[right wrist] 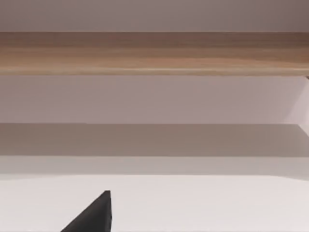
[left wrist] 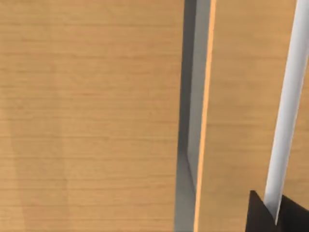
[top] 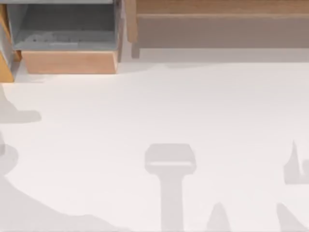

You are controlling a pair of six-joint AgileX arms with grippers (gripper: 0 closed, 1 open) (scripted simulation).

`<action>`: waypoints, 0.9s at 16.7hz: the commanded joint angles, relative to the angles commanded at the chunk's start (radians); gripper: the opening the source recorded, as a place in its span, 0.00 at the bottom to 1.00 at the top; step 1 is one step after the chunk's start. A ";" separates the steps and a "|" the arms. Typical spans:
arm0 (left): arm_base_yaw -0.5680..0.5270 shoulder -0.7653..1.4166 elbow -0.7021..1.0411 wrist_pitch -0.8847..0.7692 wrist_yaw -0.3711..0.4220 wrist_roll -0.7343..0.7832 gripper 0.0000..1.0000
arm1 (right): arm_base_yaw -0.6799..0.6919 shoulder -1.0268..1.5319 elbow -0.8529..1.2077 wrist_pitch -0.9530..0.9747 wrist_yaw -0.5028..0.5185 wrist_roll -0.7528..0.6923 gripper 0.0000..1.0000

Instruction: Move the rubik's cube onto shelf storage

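Observation:
The rubik's cube is out of view. The shelf storage [top: 217, 8] runs along the table's far right edge, a brown wooden board above a shaded grey-brown recess. In the right wrist view its board [right wrist: 154, 53] lies straight ahead above the white table. A dark part of my right gripper [right wrist: 94, 215] shows at that picture's edge. In the left wrist view a dark part of my left gripper [left wrist: 270, 217] sits close against light wood panels [left wrist: 91, 116] split by a narrow grey gap.
A grey box-like compartment [top: 67, 29] with a light wood front stands at the far left, beside the shelf. Open white table [top: 159, 106] spreads in front of both. Shadows of the arms fall across the table's near part.

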 joint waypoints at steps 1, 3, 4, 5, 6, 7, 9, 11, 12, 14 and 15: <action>0.005 -0.009 -0.014 0.008 0.005 0.002 0.00 | 0.000 0.000 0.000 0.000 0.000 0.000 1.00; 0.026 -0.033 -0.071 0.039 0.026 0.003 0.00 | 0.000 0.000 0.000 0.000 0.000 0.000 1.00; 0.041 -0.048 -0.106 0.058 0.038 0.001 0.00 | 0.000 0.000 0.000 0.000 0.000 0.000 1.00; 0.056 -0.063 -0.146 0.077 0.051 -0.001 0.00 | 0.000 0.000 0.000 0.000 0.000 0.000 1.00; 0.068 -0.078 -0.185 0.097 0.065 -0.002 0.00 | 0.000 0.000 0.000 0.000 0.000 0.000 1.00; 0.079 -0.093 -0.214 0.115 0.078 -0.001 0.00 | 0.000 0.000 0.000 0.000 0.000 0.000 1.00; 0.092 -0.104 -0.240 0.134 0.090 0.005 0.00 | 0.000 0.000 0.000 0.000 0.000 0.000 1.00; 0.092 -0.104 -0.241 0.134 0.091 0.005 0.00 | 0.000 0.000 0.000 0.000 0.000 0.000 1.00; 0.088 -0.100 -0.236 0.132 0.088 0.006 0.00 | 0.000 0.000 0.000 0.000 0.000 0.000 1.00; 0.098 -0.108 -0.254 0.143 0.101 0.009 0.00 | 0.000 0.000 0.000 0.000 0.000 0.000 1.00; 0.112 -0.117 -0.277 0.156 0.114 0.011 0.00 | 0.000 0.000 0.000 0.000 0.000 0.000 1.00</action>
